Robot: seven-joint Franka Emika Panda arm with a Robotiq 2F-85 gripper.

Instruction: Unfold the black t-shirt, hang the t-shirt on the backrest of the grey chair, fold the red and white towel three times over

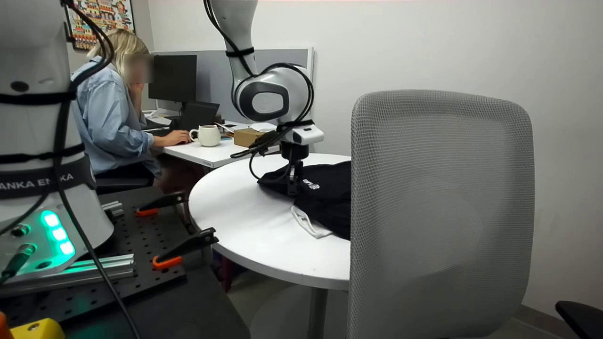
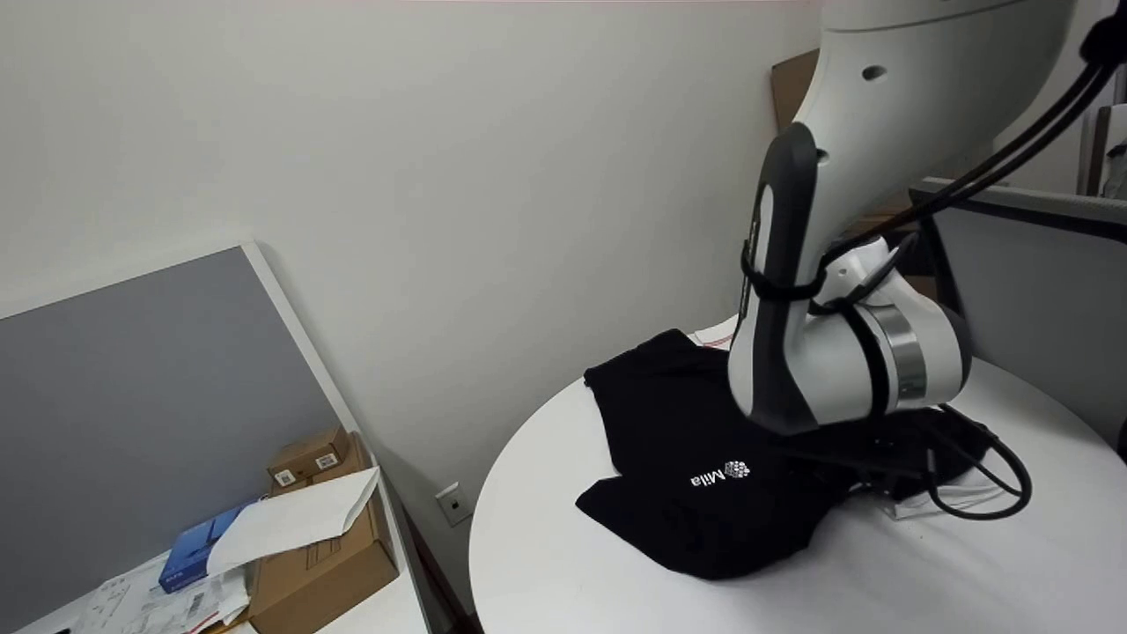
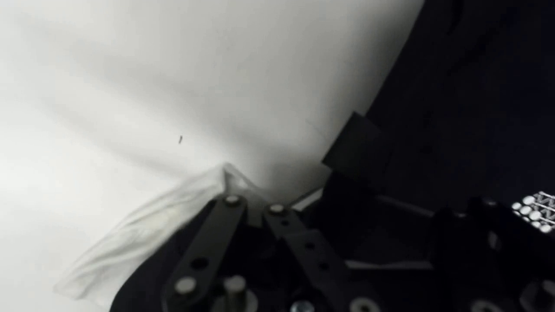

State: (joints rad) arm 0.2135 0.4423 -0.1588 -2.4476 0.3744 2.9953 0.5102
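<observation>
The black t-shirt [image 2: 660,409] is spread on the round white worktop [image 1: 264,245], its outline bent and uneven, and its white print [image 2: 722,474], in which "Mila" can be read, is turned upward. In an exterior view part of the garment is hidden by the backrest of the grey chair [image 1: 443,212], which is placed beside the worktop; in an exterior view part of it is covered by the robot arm [image 2: 836,379]. The tool [image 1: 293,190] is pointed down at the t-shirt, near the print, and is held narrow, with its fingers together; whether any black cloth is pinched between them cannot be told, since dark is set against dark in the wrist view. There a fingertip [image 3: 353,147] can be made out at the border of the garment. The red and white towel [image 2: 718,333] is only partly seen, on the worktop at the t-shirt's wall-side edge. Near the tool, a wrinkled white cloth [image 3: 143,234] is seen projecting from beneath the t-shirt; whether it belongs to the towel cannot be told. In the background a person [image 1: 113,113] is seated, with a dark monitor [image 1: 173,77], a white mug [image 1: 207,136] and a small cardboard box [image 1: 248,138] placed nearby
</observation>
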